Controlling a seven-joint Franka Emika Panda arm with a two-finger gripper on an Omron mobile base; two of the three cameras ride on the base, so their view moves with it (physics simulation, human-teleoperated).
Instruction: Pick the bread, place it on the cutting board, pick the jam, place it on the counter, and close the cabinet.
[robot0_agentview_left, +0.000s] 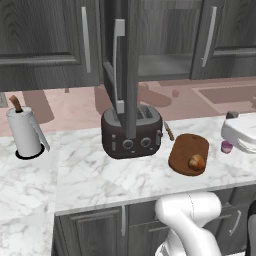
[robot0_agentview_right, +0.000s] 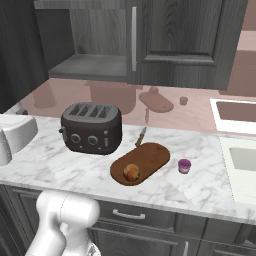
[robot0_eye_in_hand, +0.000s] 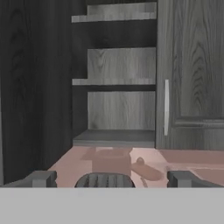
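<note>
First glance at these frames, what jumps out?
The dark toaster sits mid-counter, under an upper cabinet that stands open with bare shelves. To its right the bread lies on the cutting board, and the small jam stands on the marble counter just beyond it. In the hand view, the gripper faces the open cabinet.

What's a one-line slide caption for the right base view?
Bread on the cutting board, jam on the counter beside it, cabinet door open above the toaster.
</note>
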